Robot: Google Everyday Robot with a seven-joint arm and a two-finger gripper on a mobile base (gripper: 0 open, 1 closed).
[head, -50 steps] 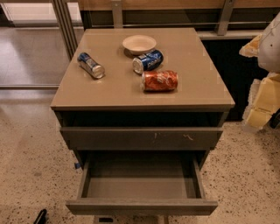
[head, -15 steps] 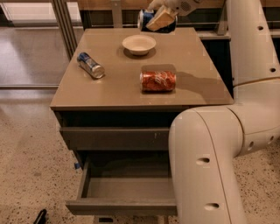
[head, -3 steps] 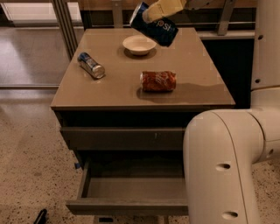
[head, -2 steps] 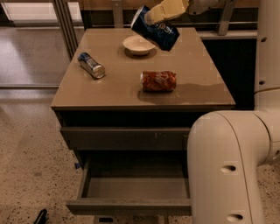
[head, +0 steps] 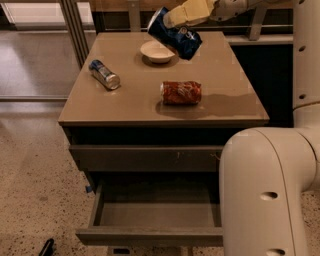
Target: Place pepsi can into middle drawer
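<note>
DRAWER [head: 155,216]: middle, open, well below and forward of fingers | PEPSI CAN [head: 178,41]: tilted, clamped between fingers | GRIPPER [head: 175,20]: above bowl [head: 156,52] | RISK: slanted can slips (hold looks end-heavy), strikes bowl | CHANGE: five seconds on, can carried forward, tilted more.

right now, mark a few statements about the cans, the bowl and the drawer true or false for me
1. The claw holds the pepsi can tilted in the air above the cabinet top. True.
2. The orange can stands upright. False: it lies on its side.
3. The middle drawer is pulled open. True.
4. The white bowl sits inside the drawer. False: it is on the cabinet top.
</note>
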